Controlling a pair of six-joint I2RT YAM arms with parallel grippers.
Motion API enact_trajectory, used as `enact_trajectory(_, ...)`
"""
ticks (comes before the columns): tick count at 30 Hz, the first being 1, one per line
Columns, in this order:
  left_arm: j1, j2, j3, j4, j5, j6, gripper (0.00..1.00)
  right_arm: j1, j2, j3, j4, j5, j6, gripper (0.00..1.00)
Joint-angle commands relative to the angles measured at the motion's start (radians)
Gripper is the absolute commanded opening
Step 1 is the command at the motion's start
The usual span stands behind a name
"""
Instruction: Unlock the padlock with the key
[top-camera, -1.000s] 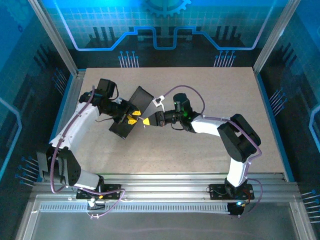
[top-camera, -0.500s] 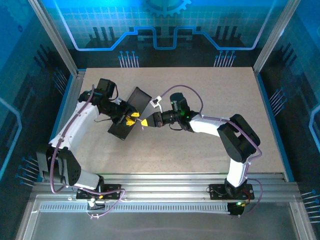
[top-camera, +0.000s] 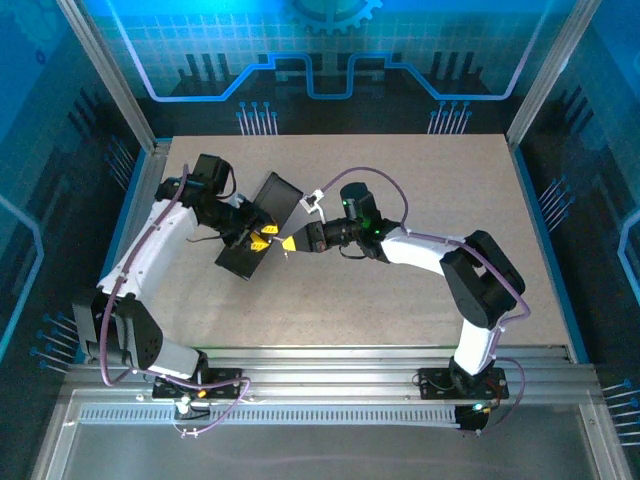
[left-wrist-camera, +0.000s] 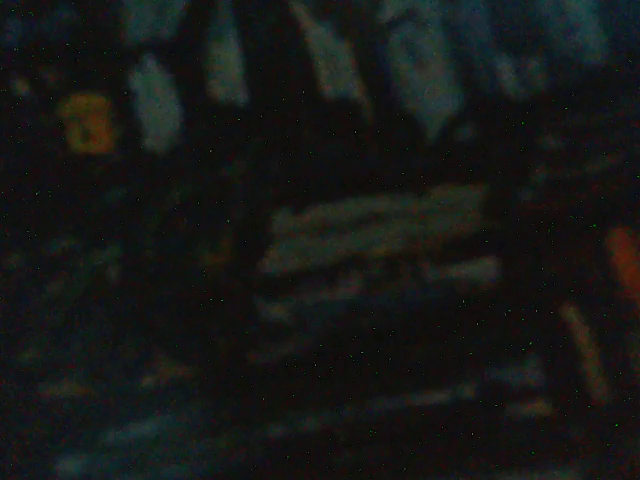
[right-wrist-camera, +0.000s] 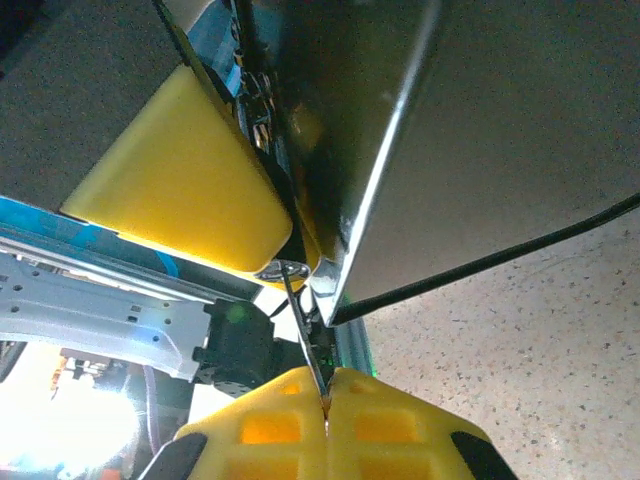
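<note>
Your R gripper (right-wrist-camera: 325, 392) pinches the key (right-wrist-camera: 303, 325) beside the box (right-wrist-camera: 480, 130); L gripper (top-camera: 261, 239) alongside, jaws holding the box.

right pincer (right-wrist-camera: 325, 405) pinching key (right-wrist-camera: 303, 322), beside box (right-wrist-camera: 480, 130)

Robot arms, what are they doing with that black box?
The right gripper pinches a thin key and pokes it toward the edge of the box, where the left gripper sits. The padlock is too hidden to make out, so I can't tell if the key is in yet.
</note>
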Motion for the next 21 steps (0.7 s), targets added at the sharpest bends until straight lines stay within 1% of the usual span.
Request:
enact_trajectory(1,-0.030,0.002,0.028,-0.017,0.076,0.030,0.00,0.023,-0.044,0.026,0.207,-0.060,0.067,0.00)
enact_trajectory(4,-0.026,-0.001,0.023,-0.001,0.088,0.019,0.00,0.022,-0.042,0.018,0.149,-0.052,0.036,0.00)
enact_trajectory(7,-0.005,-0.013,0.006,0.032,0.110,0.001,0.00,0.017,-0.049,-0.009,0.118,-0.050,0.019,0.00)
enact_trajectory(11,0.025,-0.017,-0.007,0.046,0.131,0.002,0.00,0.001,-0.076,-0.055,0.040,-0.026,-0.042,0.00)
enact_trajectory(18,0.044,-0.022,-0.032,0.055,0.139,0.007,0.00,-0.023,-0.082,-0.101,0.045,-0.022,-0.052,0.00)
enact_trajectory(21,0.053,-0.025,-0.035,0.058,0.139,0.006,0.00,-0.024,-0.077,-0.094,0.000,-0.007,-0.075,0.00)
